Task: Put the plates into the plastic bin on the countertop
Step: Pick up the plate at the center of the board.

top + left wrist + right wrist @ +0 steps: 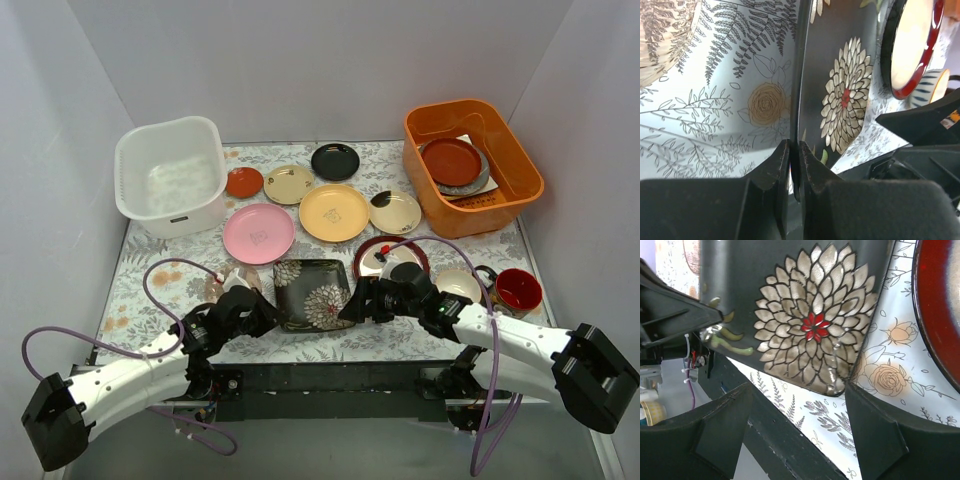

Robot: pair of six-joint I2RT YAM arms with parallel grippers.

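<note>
Presently listed: dark square floral plate point(313, 292), glossy, chrysanthemum pattern. Lies on the countertop point(130, 255) at six o'clock of the yellow plate point(334, 212), toward the near edge. Flat or slightly tipped: cannot tell.

Left gripper point(794, 147): pressed together on the plate's nine-o'clock rim, upturned lip pinched between the two pads. Right gripper point(799, 390): spread wide at the four-o'clock corner, one finger to each side of it, pinching nothing; touching or not, cannot tell.

Destination: plastic bin point(190, 215), at eleven o'clock of the plate, well apart, no plate visible inside. Pink plate point(259, 233) near that line of travel.

Handling, as judged: stiff, probably ceramic or lacquer, fairly heavy for an edge pinch; smooth glaze, likely slippery; breakable if dropped. Reaches far out from a one-sided rim grip, so likely to droop or twist between the pads. Best hold: deep over the upturned rim, mid-side rather than at a corner, with the second pincer taking the opposite rim. Calls for a lift high enough to clear the neighbouring dishes and the bin's rolled rim.
</note>
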